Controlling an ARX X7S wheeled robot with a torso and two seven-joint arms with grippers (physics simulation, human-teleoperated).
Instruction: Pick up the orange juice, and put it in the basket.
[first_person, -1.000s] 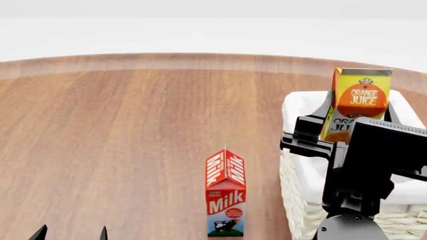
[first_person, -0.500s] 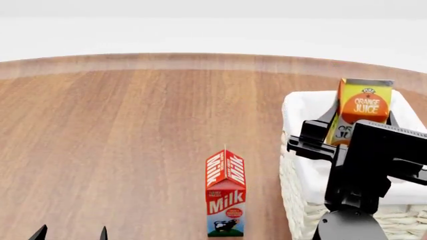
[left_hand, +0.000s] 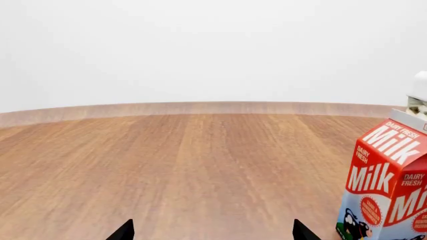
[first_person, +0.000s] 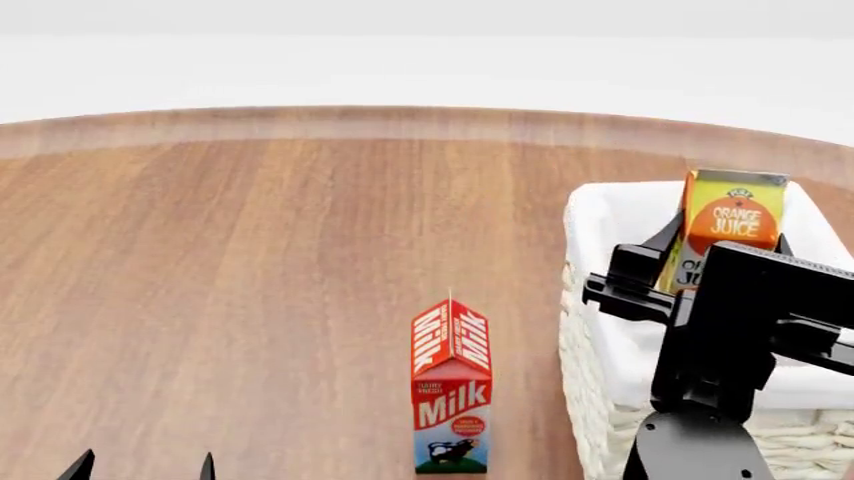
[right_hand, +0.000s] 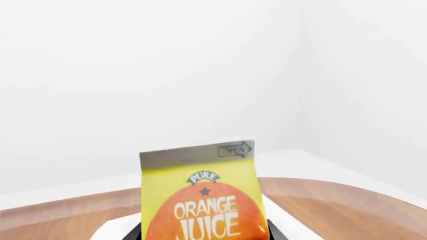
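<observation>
The wide round table of brown wood (first_person: 267, 260) carries at its right side the large rectangular cream-white wicker basket with white cloth lining (first_person: 601, 350), and near the basket's left side stands upright the red-and-white gabled milk carton (first_person: 451, 388). Above the inside of the basket, the black right gripper (first_person: 714, 262) is clenched on the tall yellow-and-orange carton of orange juice (first_person: 725, 228), which is upright between its 2 fingers. Of the left gripper (first_person: 143, 467) only 2 black fingertips show, spread apart with nothing between them.

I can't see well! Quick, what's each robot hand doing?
Left gripper: open, holding nothing.
Right gripper: closed on the orange juice, over the basket.
</observation>
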